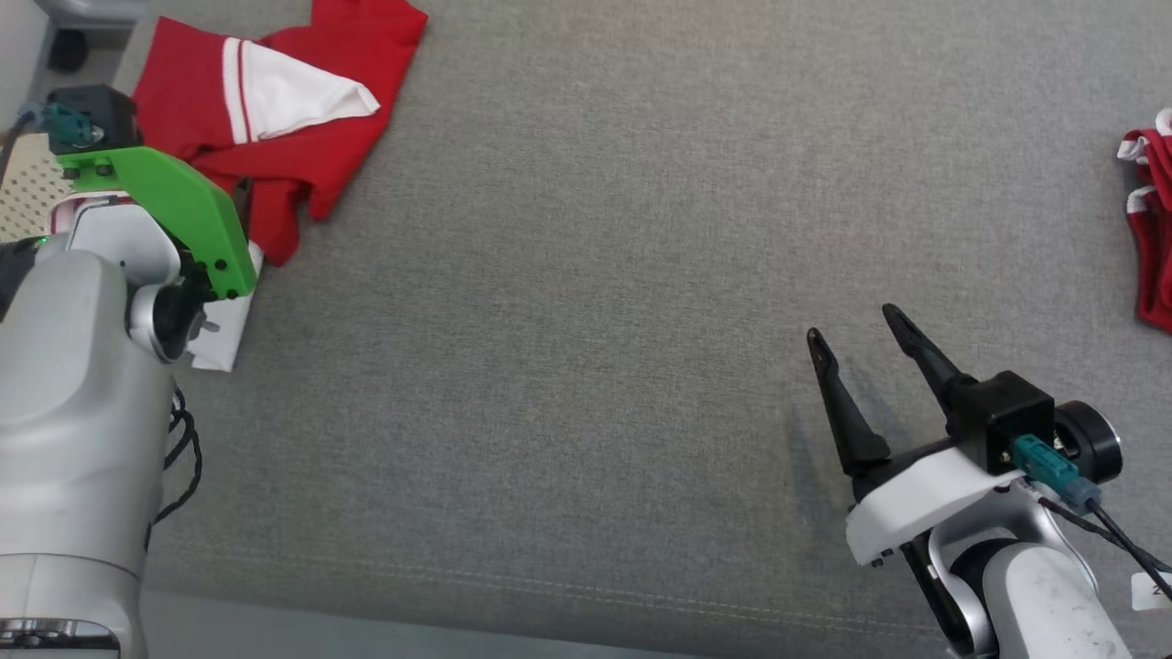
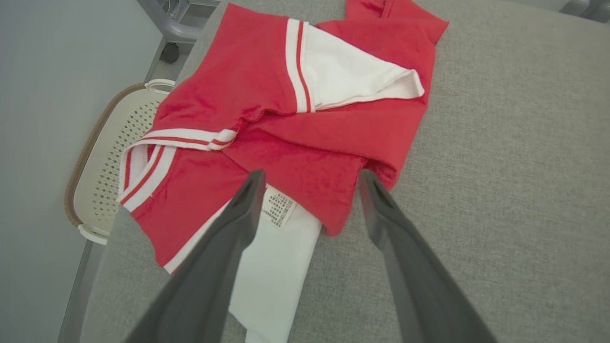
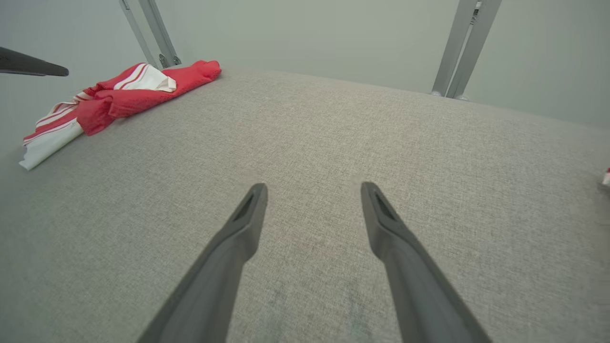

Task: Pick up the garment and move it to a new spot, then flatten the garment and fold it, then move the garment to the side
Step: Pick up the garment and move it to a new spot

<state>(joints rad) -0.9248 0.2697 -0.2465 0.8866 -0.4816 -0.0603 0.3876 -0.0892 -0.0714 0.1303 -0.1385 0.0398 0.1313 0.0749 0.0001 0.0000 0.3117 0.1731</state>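
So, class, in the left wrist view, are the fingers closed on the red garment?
No, the fingers stand wide apart, with the red garment showing between them unpinched.

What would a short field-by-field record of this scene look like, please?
surface: grey fabric table
garment: red and white garment, crumpled, care label showing, at the table's left edge
left gripper: open, fingers pointing at the garment's near hem; contact unclear
right gripper: open, over bare table, apart from the garment
other: second red garment at the right edge; perforated basket beyond the table's left edge
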